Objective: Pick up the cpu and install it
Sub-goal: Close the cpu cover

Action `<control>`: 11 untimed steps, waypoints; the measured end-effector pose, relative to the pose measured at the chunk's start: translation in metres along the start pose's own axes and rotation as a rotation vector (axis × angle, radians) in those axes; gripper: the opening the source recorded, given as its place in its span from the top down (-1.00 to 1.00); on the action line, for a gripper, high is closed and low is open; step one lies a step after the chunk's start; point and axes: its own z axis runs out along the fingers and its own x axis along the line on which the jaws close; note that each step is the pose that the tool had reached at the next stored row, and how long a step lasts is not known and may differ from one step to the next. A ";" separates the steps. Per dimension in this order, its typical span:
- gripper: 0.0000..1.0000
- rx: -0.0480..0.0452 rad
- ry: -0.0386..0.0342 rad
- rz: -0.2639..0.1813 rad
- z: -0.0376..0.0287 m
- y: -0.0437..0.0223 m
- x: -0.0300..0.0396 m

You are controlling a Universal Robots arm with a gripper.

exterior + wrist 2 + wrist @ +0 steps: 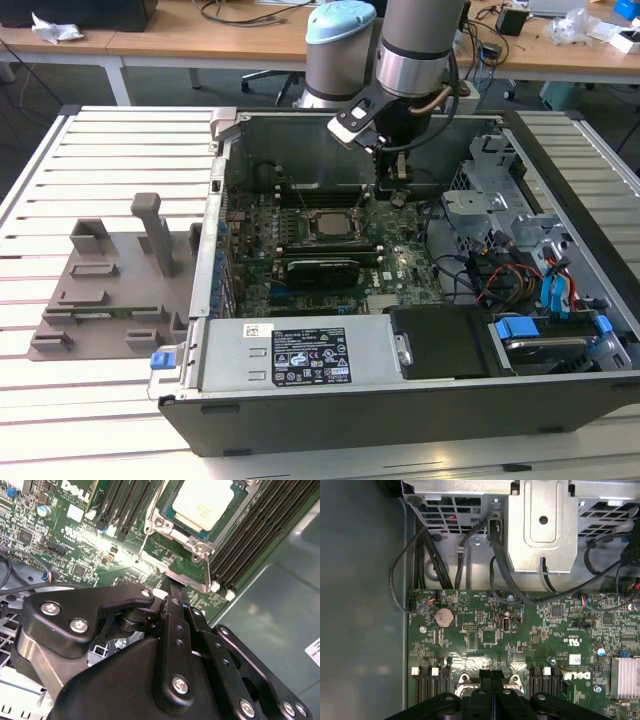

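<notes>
Black tool (171,587) closed, pale silvery square cpu (202,502) in socket (197,544)

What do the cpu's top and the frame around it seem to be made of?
The cpu: its top looks like metal, pale matte silver-cream. The frame: probably bare steel, since it is grey and glints at the edges.

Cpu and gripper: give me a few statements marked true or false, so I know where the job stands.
1. The cpu lies in the socket. True.
2. The gripper holds the cpu. False: it is shut with nothing between its fingers, next to the socket.
3. The case lies open. True.
4. The gripper hangs outside the case. False: it is inside the case, over the motherboard.
</notes>
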 end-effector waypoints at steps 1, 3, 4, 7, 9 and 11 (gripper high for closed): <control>0.79 -0.0004 0.0001 0.000 0.0000 -0.0034 0.0000; 0.79 -0.0008 0.0000 0.000 0.0000 -0.0076 0.0000; 0.79 -0.0009 0.0001 0.000 0.0000 -0.0098 0.0000; 0.79 -0.0010 0.0001 0.000 0.0000 -0.0164 0.0001; 0.79 -0.0009 0.0001 0.000 0.0000 -0.0204 0.0001; 0.79 -0.0010 0.0001 0.000 0.0001 -0.0224 0.0002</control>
